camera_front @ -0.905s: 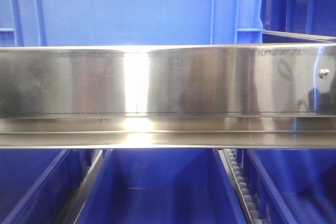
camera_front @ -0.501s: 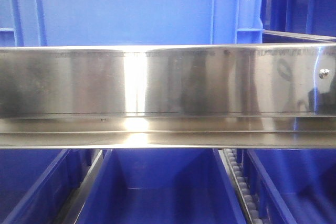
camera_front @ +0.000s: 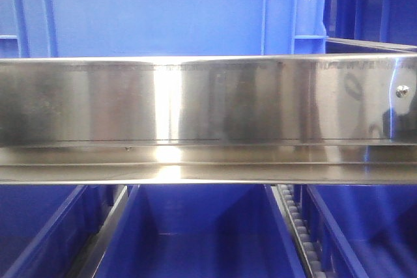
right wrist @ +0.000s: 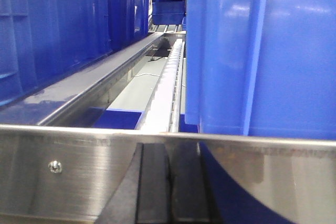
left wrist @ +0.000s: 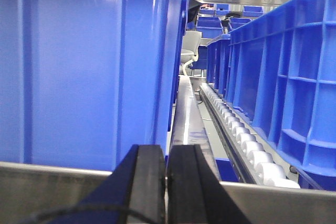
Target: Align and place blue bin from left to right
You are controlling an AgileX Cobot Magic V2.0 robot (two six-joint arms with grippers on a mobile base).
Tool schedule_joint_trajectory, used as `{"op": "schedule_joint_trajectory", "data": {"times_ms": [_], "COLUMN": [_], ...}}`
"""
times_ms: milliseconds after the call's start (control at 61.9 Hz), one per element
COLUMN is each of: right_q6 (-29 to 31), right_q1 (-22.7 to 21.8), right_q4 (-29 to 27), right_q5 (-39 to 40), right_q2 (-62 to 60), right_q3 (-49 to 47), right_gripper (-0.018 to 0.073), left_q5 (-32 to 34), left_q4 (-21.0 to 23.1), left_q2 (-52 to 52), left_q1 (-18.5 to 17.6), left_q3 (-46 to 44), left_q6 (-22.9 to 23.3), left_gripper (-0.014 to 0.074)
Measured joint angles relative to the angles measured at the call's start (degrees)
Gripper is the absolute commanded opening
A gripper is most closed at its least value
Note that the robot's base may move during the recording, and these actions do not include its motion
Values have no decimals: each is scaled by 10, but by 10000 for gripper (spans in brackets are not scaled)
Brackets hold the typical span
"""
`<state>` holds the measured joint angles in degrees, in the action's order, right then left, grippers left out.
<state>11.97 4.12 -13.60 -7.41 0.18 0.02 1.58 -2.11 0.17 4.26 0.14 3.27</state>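
Observation:
The blue bin (camera_front: pixel 163 11) stands on the upper shelf behind a steel rail (camera_front: pixel 208 99); its light-blue wall with raised ribs fills the top of the front view. In the left wrist view the blue bin's (left wrist: pixel 79 66) smooth wall rises close on the left, and my left gripper (left wrist: pixel 166 182) is shut and empty just in front of the rail, by the bin's corner. In the right wrist view the blue bin (right wrist: pixel 262 51) fills the right side, and my right gripper (right wrist: pixel 170 187) is shut and empty, low against the rail (right wrist: pixel 79 166). Neither gripper touches the bin.
A darker crate (camera_front: pixel 371 4) sits right of the bin on the same shelf. Royal-blue bins (camera_front: pixel 202 239) lie on the shelf below. A roller track (left wrist: pixel 236 129) runs back beside a ribbed blue crate (left wrist: pixel 283 77). Dark crates (right wrist: pixel 52 24) line the left of another roller track (right wrist: pixel 165 93).

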Motion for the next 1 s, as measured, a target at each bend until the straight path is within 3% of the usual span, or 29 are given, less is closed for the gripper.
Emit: {"op": "schedule_joint_trajectory", "data": {"times_ms": [372,582,695,759,937,1002], "right_q6": [0,0,0,0,0,0], "right_q1": [0,0,0,0,0,0], "right_q4": [-20,-29,-34,-35,-39,-39], "right_q5": [56,-60,-158,-195,-217,-208], "right_q2": [0,-1,25,50,130,161], "right_q3": [-10,-169,-273,-325,-420,-434], "right_gripper": [-71,-56,62,182,555,569], "left_q5": [25,-108,-184,-225,-287,-291], "left_q4": [10,-20,-29,-32,-32,-32], "left_q2": [0,4,41,72,174,206], "left_q1": [0,0,0,-4,-18,-20], "left_q3": [-15,-181,-286,-341,-456,-478], "left_q6": [0,0,0,0,0,0], "left_gripper": [15,17,32,101,452,569]}}
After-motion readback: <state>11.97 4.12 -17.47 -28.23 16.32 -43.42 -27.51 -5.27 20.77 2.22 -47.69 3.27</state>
